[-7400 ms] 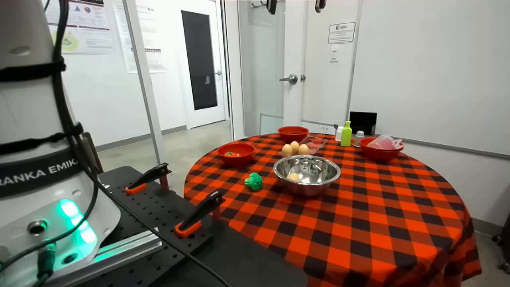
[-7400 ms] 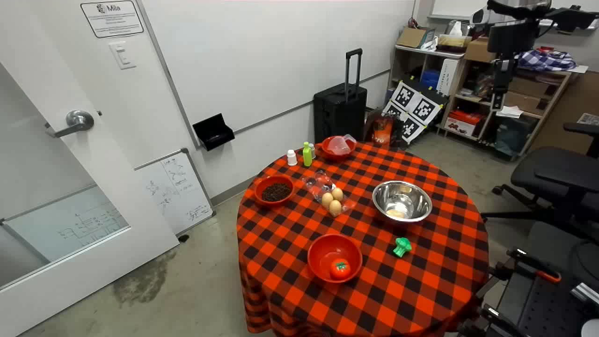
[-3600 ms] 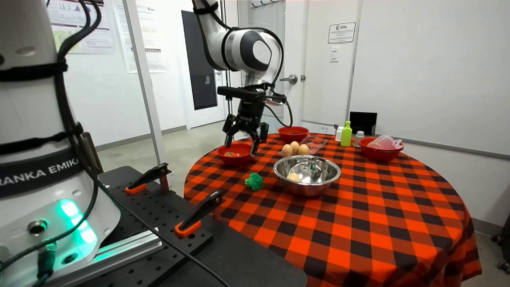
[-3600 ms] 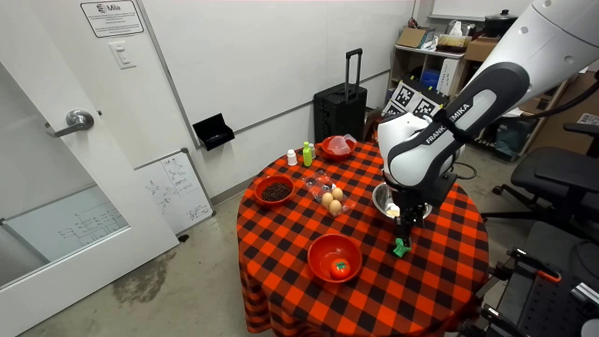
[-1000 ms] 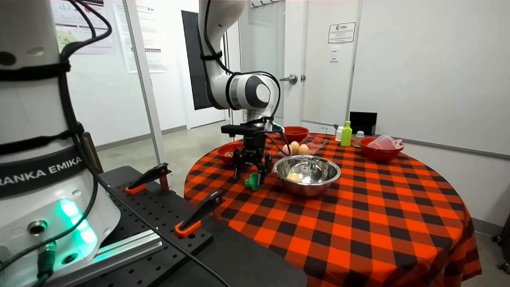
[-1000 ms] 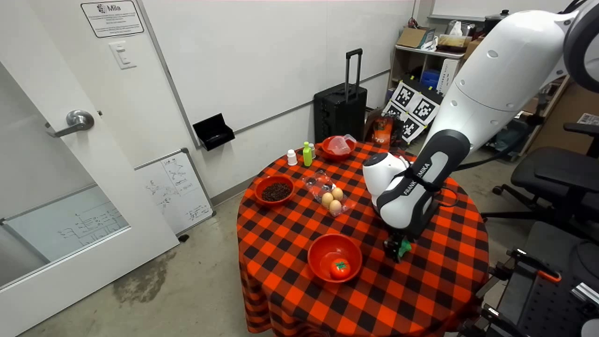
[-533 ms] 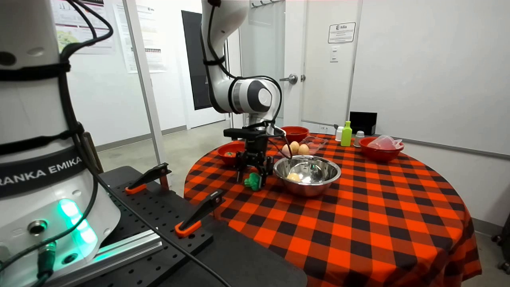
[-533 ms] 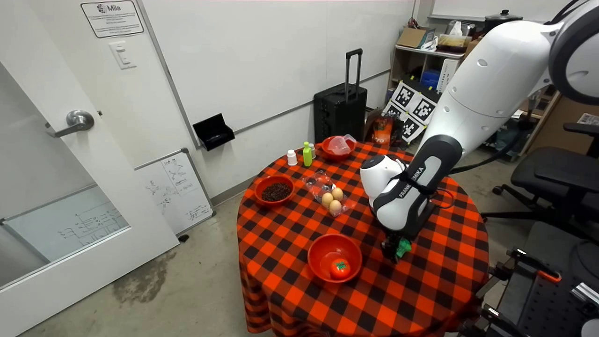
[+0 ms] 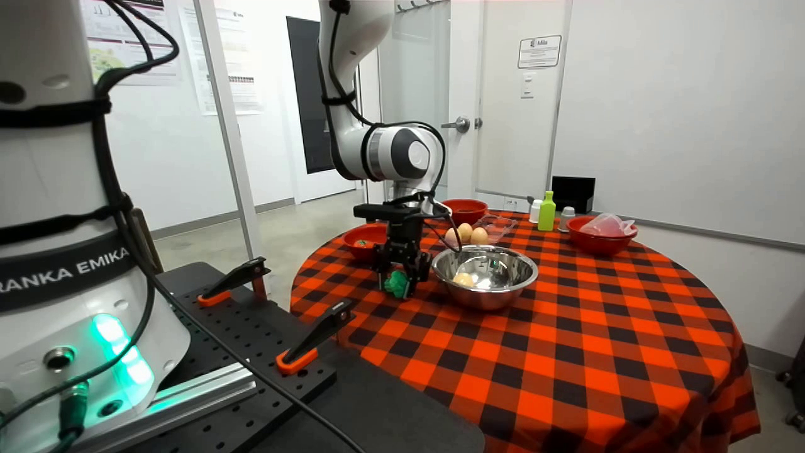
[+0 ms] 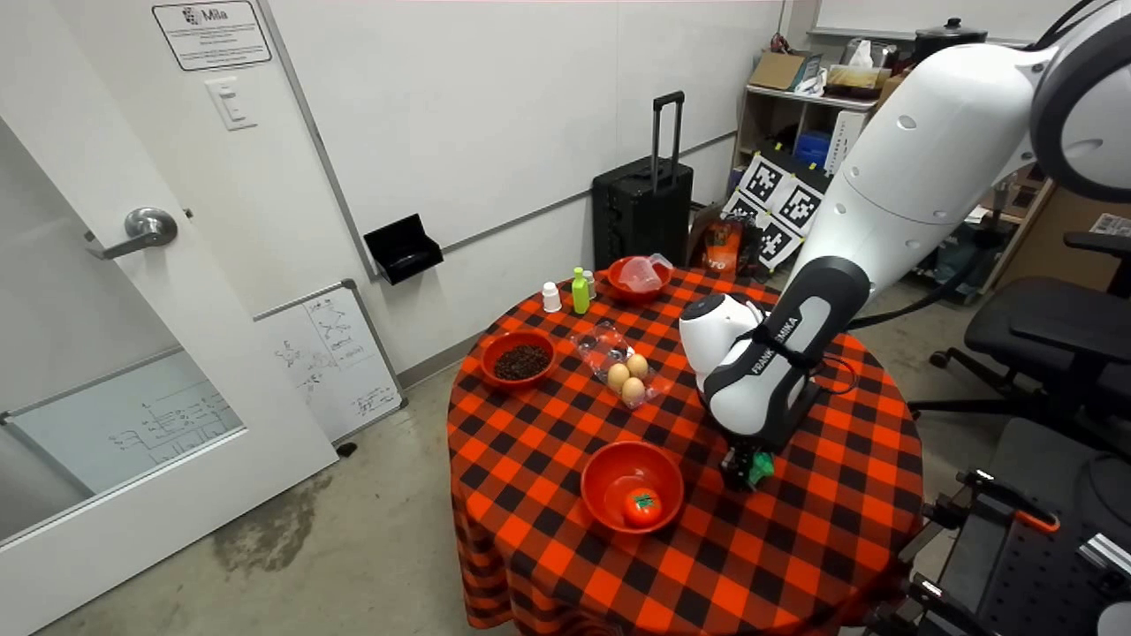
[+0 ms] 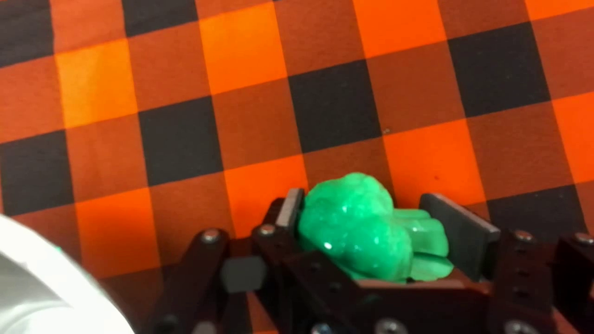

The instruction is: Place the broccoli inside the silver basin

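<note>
You have the gripper (image 9: 397, 288) clamped around the broccoli (image 11: 357, 227): in the wrist view the left pad sits against the head and the right pad meets the stalk, though you cannot judge how firm that hold is. The broccoli is down at the checked cloth (image 9: 566, 358), outside the silver basin (image 9: 497, 297).

What stands in your way is the basin's own wall. In an exterior view it rises upright just to the right of the fingers, with a pale yellow rounded piece (image 9: 463, 280) inside at its left. From the wrist you get only a curve of its pale rim at the lower left. In an exterior view the arm (image 10: 892, 185) covers the basin, so you cannot read the gap from there.

To the left of the gripper, near but apart, you have a red bowl (image 10: 610, 473) with a tomato (image 10: 642, 507) in it. Farther off, three eggs (image 10: 633, 389) sit in a clear tray (image 10: 605, 343), and left of that is a second red bowl (image 10: 488, 364) of small dark bits. At the far edge a yellow-green bottle (image 9: 546, 214) stands by two small whitish containers (image 9: 566, 219), beside a third red bowl (image 9: 600, 245) holding a translucent jug (image 10: 641, 274).
</note>
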You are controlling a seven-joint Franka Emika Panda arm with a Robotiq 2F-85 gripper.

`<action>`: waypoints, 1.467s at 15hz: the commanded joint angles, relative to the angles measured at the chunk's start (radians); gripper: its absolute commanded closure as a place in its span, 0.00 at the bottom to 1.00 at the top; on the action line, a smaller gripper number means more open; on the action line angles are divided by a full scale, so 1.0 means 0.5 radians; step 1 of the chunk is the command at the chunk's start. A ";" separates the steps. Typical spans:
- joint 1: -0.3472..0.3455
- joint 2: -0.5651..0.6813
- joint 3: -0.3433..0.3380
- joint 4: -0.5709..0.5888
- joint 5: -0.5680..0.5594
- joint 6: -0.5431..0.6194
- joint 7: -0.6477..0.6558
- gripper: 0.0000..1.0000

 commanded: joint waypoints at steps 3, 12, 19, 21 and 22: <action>0.056 -0.199 -0.024 -0.121 -0.053 0.035 0.035 0.61; 0.027 -0.630 -0.030 -0.259 -0.086 -0.152 0.025 0.61; -0.132 -0.557 -0.144 -0.102 -0.122 -0.253 -0.008 0.61; -0.176 -0.524 -0.184 -0.035 -0.152 -0.268 -0.012 0.61; -0.198 -0.497 -0.200 0.009 -0.165 -0.277 -0.016 0.61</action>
